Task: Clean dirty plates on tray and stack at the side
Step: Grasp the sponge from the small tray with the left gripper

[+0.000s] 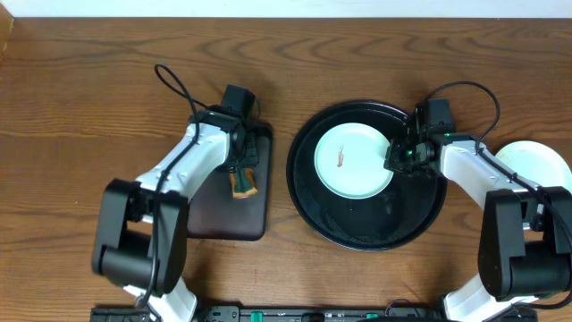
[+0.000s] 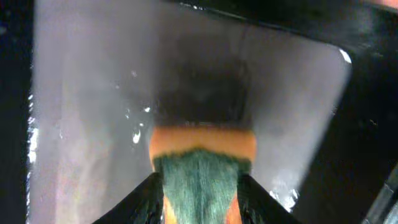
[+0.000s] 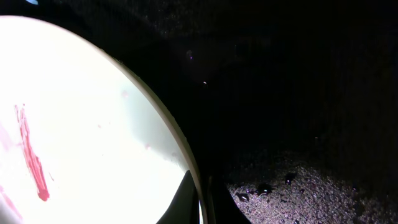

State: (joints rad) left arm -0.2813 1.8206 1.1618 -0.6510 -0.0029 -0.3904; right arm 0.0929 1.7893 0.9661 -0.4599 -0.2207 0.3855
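Take the round black tray (image 1: 365,228) as your reference. One mint plate (image 1: 350,161) lies flat inside it, towards the far left part of the tray floor, and it carries a thin reddish smear (image 1: 342,160) near its middle. In the right wrist view, that smear (image 3: 31,155) runs as a long red streak across the bright plate (image 3: 87,118), and small water drops sit on the dark tray floor (image 3: 298,93) beside the rim.

Your right gripper (image 1: 399,155) is over the tray, at the plate's right edge. Close up, the right gripper (image 3: 202,202) has one fingertip (image 3: 181,198) on the plate side of the rim and the other on the tray side. The jaws are nearly together, so it is clamped on the plate's rim.

Off the tray to its right, a second pale plate (image 1: 534,163) rests on the table, partly covered by the right arm.

Left of the tray and just beside it is a smaller dark rectangular tray (image 1: 210,215). Your left gripper (image 1: 243,175) is above it, closed around an orange and green sponge (image 1: 243,185). In the left wrist view, the sponge (image 2: 202,158) sits pinched between the two fingers (image 2: 144,194), green face up, over the wet, glossy rectangular tray (image 2: 87,112).
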